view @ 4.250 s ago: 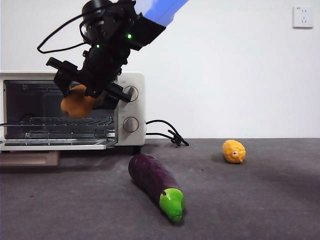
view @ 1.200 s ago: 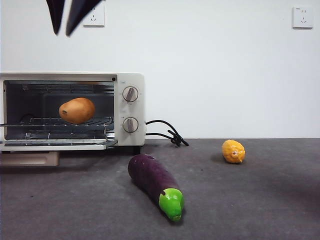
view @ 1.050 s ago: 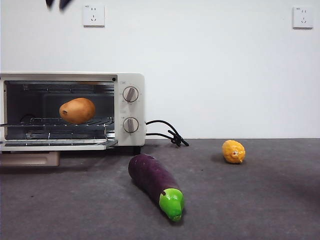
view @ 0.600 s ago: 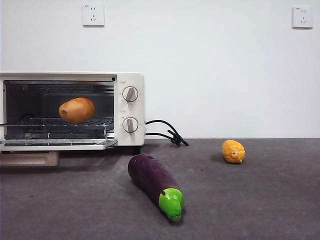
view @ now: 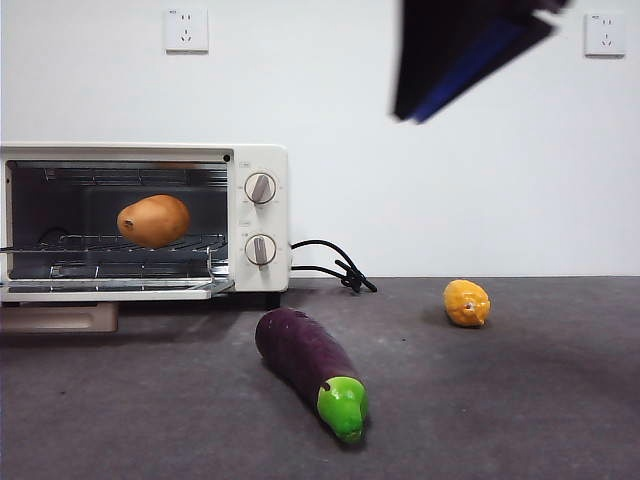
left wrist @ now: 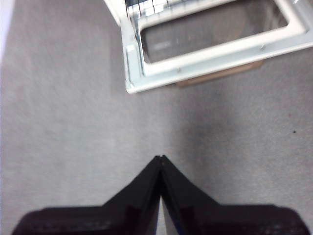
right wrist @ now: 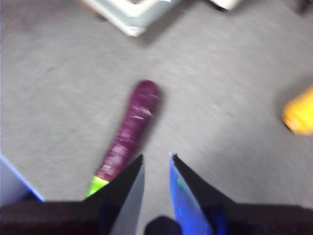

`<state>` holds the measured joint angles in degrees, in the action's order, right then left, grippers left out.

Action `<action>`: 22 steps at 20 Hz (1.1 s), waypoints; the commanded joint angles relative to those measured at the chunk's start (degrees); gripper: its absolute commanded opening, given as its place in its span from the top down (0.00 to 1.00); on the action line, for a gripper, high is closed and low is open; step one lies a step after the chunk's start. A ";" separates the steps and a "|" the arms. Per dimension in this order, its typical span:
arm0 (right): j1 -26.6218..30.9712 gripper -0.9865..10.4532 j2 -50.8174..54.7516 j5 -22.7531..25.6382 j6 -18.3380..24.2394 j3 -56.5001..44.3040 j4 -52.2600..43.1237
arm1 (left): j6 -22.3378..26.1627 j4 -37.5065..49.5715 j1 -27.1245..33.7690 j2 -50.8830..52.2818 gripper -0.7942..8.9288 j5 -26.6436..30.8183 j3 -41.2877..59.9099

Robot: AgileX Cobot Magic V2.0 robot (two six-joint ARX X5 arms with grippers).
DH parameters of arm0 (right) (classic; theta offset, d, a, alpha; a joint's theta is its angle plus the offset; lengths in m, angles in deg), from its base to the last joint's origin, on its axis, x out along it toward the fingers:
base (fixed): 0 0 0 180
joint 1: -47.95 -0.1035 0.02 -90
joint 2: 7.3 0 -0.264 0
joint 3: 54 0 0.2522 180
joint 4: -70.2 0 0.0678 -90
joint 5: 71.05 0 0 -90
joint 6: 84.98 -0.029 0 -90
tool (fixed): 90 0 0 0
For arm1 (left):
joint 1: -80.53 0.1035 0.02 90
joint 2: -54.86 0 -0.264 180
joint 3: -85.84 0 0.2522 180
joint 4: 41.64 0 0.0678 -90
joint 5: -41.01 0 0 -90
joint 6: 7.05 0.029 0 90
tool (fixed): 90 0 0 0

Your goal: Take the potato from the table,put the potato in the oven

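Right hand slightly parted above table; eggplant beneath; yellow fruit aside.

My left gripper is hanging high over the table, its two black jaws pressed together to a single point with nothing between them. My right gripper is also hovering well above the surface, pointing downward, its jaws standing a narrow gap apart and gripping nothing. In the front view one of my arms is showing as a big dark, blurred shape with a blue edge, slanting in from the top right.
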<state>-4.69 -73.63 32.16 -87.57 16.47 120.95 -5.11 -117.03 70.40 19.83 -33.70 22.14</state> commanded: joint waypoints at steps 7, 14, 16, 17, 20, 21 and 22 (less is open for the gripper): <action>15.10 0.85 15.87 -5.60 -1.14 -7.39 0.42 | -5.68 13.27 28.02 -11.28 0.93 -33.92 7.85; 28.70 0.89 22.12 -12.24 3.85 -10.08 2.91 | -11.72 24.90 38.16 -27.04 0.93 -44.24 7.85; 31.71 0.89 22.32 -13.94 4.66 -10.08 3.26 | -12.33 27.08 39.82 -31.52 0.93 -44.24 7.85; 33.20 0.89 22.32 -15.58 5.16 -10.08 3.56 | -12.37 27.67 40.54 -33.81 0.93 -44.33 7.82; 36.28 0.89 22.29 -16.92 5.64 -10.08 4.26 | -13.00 30.32 42.07 -40.81 0.93 -46.90 7.82; 36.81 0.89 22.32 -16.92 5.62 -10.08 4.46 | -13.86 31.67 42.40 -43.23 0.93 -48.85 7.82; 37.18 0.89 22.32 -16.92 5.62 -10.08 4.74 | -14.58 33.18 42.77 -45.53 0.93 -50.97 7.82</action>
<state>32.44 -51.36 15.44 -82.37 7.20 125.98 -18.78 -83.89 113.00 -25.50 -84.34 29.79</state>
